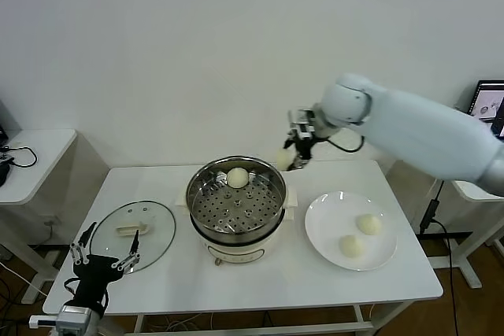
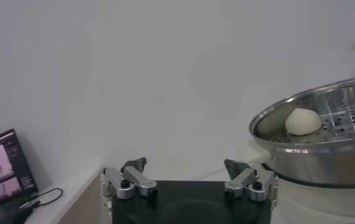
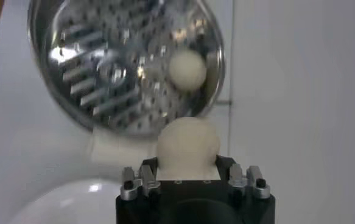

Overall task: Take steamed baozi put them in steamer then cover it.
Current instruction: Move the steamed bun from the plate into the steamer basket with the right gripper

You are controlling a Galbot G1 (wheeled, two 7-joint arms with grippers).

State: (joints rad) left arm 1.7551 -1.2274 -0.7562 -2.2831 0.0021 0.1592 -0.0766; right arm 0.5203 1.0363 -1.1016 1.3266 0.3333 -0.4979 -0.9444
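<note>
My right gripper is shut on a cream-white baozi, hovering just past the steamer's far right rim. In the right wrist view this baozi sits between the fingers, above the steamer's edge. The steel steamer stands mid-table on its cream base, with one baozi on the perforated tray at the back. Two more baozi lie on the white plate. The glass cover lies flat left of the steamer. My left gripper stands open and holds nothing, at the cover's near edge.
The left wrist view shows the steamer wall and the baozi inside off to one side. A small side table with a cable stands left. A monitor and another desk are at the far right.
</note>
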